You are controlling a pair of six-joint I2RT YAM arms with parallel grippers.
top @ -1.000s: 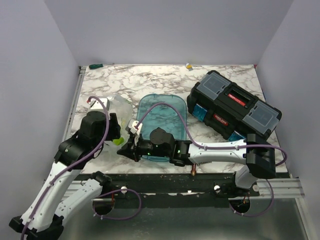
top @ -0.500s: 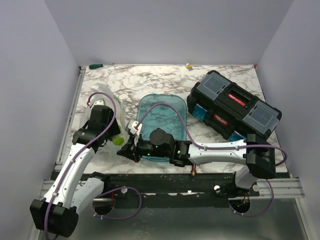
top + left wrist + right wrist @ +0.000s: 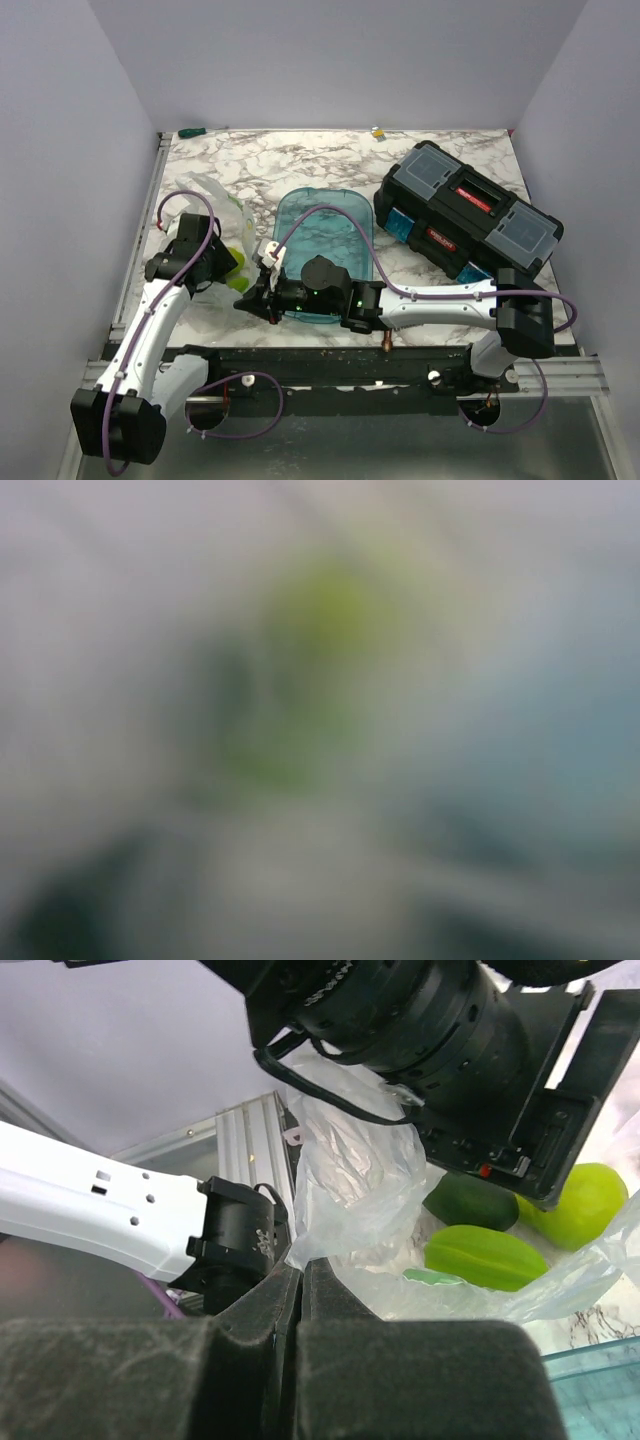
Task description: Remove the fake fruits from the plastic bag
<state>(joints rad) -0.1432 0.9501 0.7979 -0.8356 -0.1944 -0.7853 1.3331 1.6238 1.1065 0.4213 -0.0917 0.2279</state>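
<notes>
Thin crinkled clear plastic bag (image 3: 350, 1180) laid on marble surface (image 3: 330, 160) beside teal oval tray (image 3: 335, 240); edge gripped by clenched right jaws, likely as anchor. Glossy green plastic fruits (image 3: 485, 1257) lodged inside. Left jaws part open, view blurred

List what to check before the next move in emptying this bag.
1. Right claw pinching the plastic bag: ok.
2. Left claw open or shut: part open; its wrist view is blurred.
3. Fruits in sight in the right wrist view, namely dark green fruit, light green fruit and pear: ok.
4. Fruits free of the bag film: cannot tell.
5. Toolbox apart from both claws: ok.
</notes>
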